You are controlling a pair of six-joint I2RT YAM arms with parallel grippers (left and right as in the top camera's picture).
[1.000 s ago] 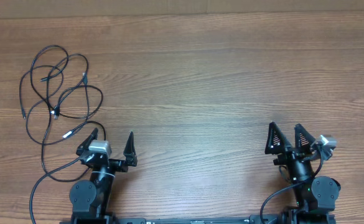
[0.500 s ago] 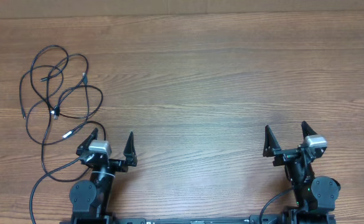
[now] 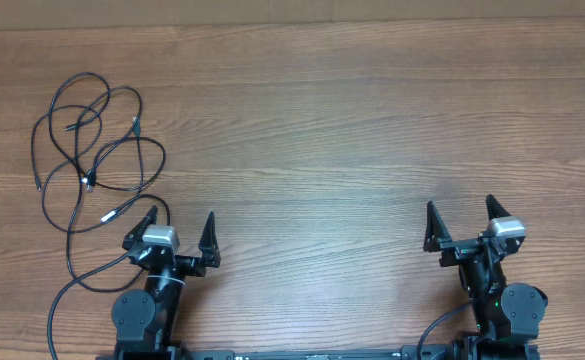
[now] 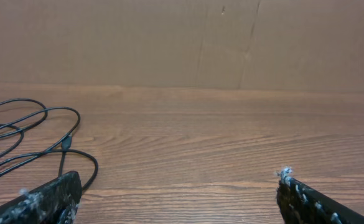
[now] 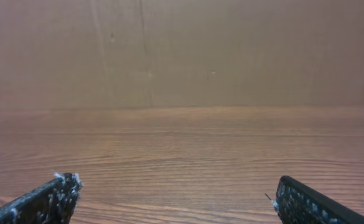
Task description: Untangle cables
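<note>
Two arms to check: is the left end effector (image 3: 182, 216) or the right end effector (image 3: 460, 208) gripping anything?

Neither. Both stand released, fingers spread wide with only bare wood between them, raised above the near edge of the bench (image 3: 332, 120).

And the cables (image 3: 88, 181)?

They lie in one loose tangle of overlapping loops on the bench's left side, beyond the left end effector. One strand curves just beside its outer finger; whether it touches, I cannot tell.

From the wrists?

The left wrist shows the cables (image 4: 65, 143) at its left. The right wrist shows wood and a cardboard wall (image 5: 231, 50).
</note>
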